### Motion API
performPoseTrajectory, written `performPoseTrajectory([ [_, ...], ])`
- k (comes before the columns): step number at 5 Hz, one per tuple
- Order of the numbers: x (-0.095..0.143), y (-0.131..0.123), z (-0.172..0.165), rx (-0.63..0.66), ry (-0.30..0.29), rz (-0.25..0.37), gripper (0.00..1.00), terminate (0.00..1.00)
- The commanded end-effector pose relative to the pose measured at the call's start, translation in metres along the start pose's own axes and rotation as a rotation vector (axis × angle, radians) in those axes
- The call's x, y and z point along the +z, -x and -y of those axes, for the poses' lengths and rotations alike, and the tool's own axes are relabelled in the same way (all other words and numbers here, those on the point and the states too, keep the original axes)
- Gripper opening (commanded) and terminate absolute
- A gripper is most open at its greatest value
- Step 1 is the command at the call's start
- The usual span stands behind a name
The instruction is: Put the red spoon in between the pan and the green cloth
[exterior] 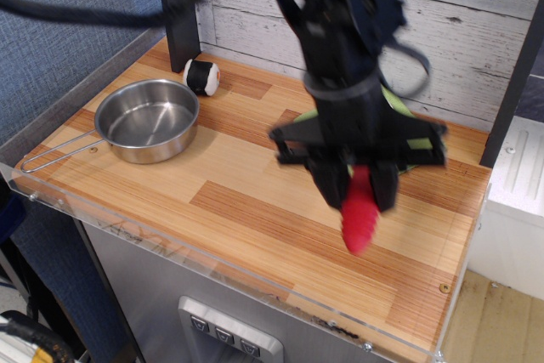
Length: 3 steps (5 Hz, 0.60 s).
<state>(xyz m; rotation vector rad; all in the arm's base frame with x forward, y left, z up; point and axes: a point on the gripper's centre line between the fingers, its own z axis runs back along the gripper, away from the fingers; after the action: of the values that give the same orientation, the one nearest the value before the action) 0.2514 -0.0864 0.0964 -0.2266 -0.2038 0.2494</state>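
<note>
My gripper (357, 184) is shut on the red spoon (359, 217) and holds it in the air above the right half of the table; only the ribbed red handle shows, pointing down toward me, and the rest is hidden in the jaws. The steel pan (146, 120) with its wire handle sits at the left. The green cloth (416, 140) lies behind my gripper at the right rear, mostly hidden by the arm.
A small black-and-white ball-like object (201, 76) lies behind the pan near a black post (180, 14). A clear plastic lip (212, 269) runs along the table's front edge. A plank wall (476, 23) stands behind.
</note>
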Motion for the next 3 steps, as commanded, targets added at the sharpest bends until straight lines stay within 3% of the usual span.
performPoseTrajectory([
  [1, 0.039, -0.051, -0.037, 0.093, 0.031, 0.113, 0.0, 0.0],
  [3, 0.03, -0.078, -0.081, 0.191, -0.019, 0.115, 0.0, 0.0],
])
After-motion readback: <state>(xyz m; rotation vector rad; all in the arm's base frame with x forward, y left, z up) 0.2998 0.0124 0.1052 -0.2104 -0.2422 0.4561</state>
